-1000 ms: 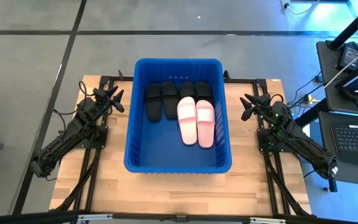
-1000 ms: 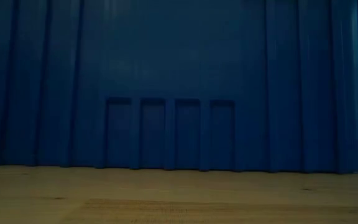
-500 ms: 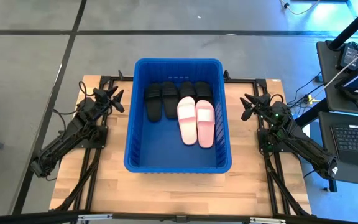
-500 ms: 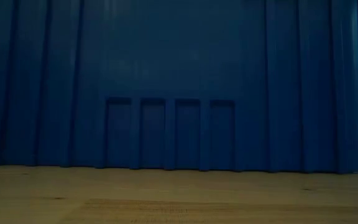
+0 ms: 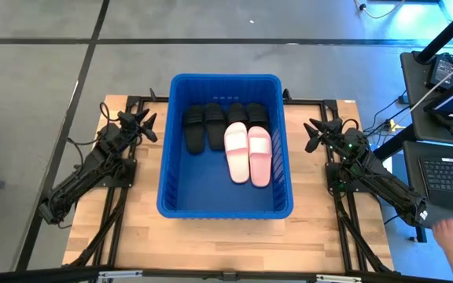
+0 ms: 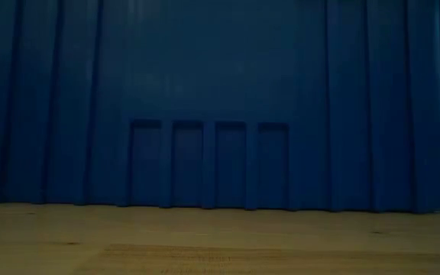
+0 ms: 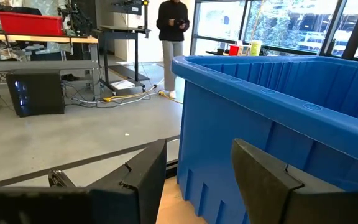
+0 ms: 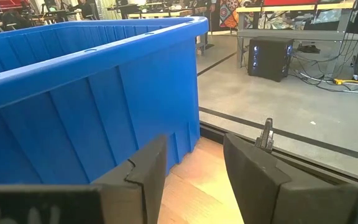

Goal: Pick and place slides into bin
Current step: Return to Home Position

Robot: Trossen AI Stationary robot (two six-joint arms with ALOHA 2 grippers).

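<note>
The blue bin [image 5: 225, 211] stands in the middle of the table. Inside it lie several black slides [image 5: 204, 126] side by side at the far end, on the bin's floor, and two pale pink slides [image 5: 248, 152] that lie partly over the right-hand black ones. My left gripper [image 5: 147, 126] is open and empty at the table's far left, beside the bin's left wall [image 7: 272, 124]. My right gripper [image 5: 313, 135] is open and empty at the far right, beside the bin's right wall [image 8: 73, 118].
The bin's near wall [image 6: 220, 99] fills the low view. A person's hand [image 5: 451, 234] shows off the table's right near corner, by desks with laptops [image 5: 451, 169]. A person [image 7: 173, 37] stands far off in the room. Bare wood [image 5: 211, 240] lies near the front edge.
Both arms have kept still. A person's hand has come into view off the table's right near corner.
</note>
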